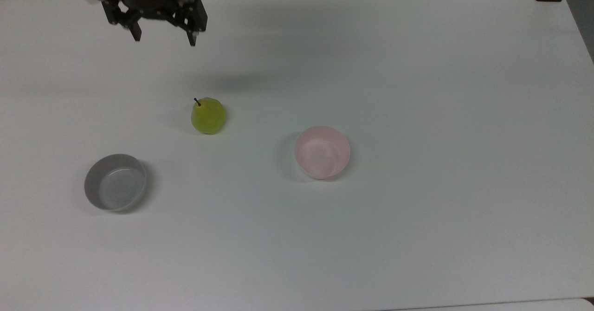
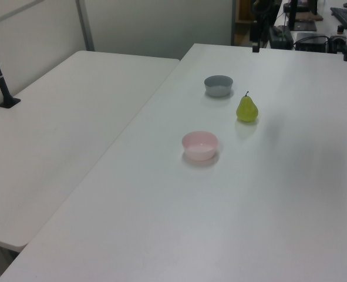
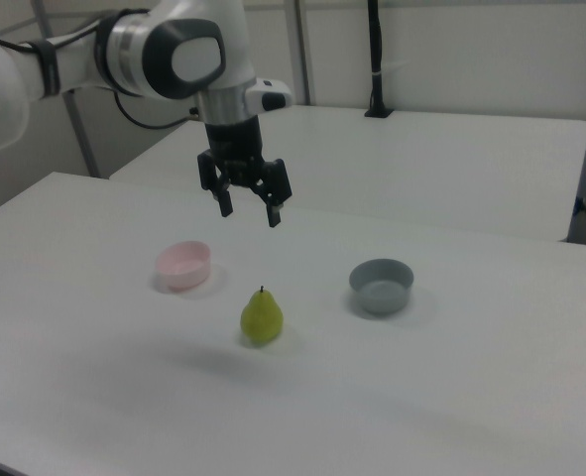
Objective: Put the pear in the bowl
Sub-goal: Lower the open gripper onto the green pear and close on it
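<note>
Pear [image 1: 208, 116] glossy, yellow-green, upright on smooth white table [image 1: 417, 69], dark stem up. Pink round bowl [image 1: 322, 152] apart to top view's right; grey bowl [image 1: 115, 182] lower left. Black gripper [image 1: 164, 40] aloft, fingers spread, holding nothing.

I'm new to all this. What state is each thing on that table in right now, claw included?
pear: upright on the table, stem up, untouched.
pink bowl: right way up, empty.
grey bowl: right way up, empty.
gripper: open, holding nothing, in the air above the table.
</note>
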{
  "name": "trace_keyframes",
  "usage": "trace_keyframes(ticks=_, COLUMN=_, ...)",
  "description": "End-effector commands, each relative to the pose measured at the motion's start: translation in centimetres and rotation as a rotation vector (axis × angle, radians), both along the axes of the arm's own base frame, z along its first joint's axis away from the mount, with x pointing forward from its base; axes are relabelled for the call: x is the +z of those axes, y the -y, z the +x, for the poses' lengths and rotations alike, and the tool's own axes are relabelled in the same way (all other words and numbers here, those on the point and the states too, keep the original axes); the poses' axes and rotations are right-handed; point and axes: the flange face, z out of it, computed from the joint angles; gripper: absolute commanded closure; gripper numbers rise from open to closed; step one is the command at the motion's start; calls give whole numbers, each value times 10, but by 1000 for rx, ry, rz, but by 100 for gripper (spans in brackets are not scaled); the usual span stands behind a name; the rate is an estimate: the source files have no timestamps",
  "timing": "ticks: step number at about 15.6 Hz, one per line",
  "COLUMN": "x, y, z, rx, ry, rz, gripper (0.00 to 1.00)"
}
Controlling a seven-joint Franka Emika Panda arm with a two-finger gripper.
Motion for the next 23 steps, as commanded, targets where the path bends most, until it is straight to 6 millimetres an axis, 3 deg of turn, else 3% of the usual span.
trace_keyframes(ticks=1, x=-32, y=-13, z=30, rx=50, ry=18, rz=-21, gripper=0)
trace_keyframes(ticks=6, x=-102, y=-51, z=46, rx=175, ry=-84, rz=-36, gripper=0)
trace_keyframes(ticks=10, x=-159, y=-64, z=44, rx=230, ry=-154, rz=-80, gripper=0)
trace_keyframes(ticks=20, x=-226, y=-52, z=34, rx=348, ry=-224, rz=-123, gripper=0)
trace_keyframes(ticks=21, x=-227, y=-51, z=34, rx=353, ry=-228, rz=-133, gripper=6)
trace_keyframes(ticks=23, x=-225, y=-49, z=34, rx=356, ry=-226, rz=-133, gripper=29)
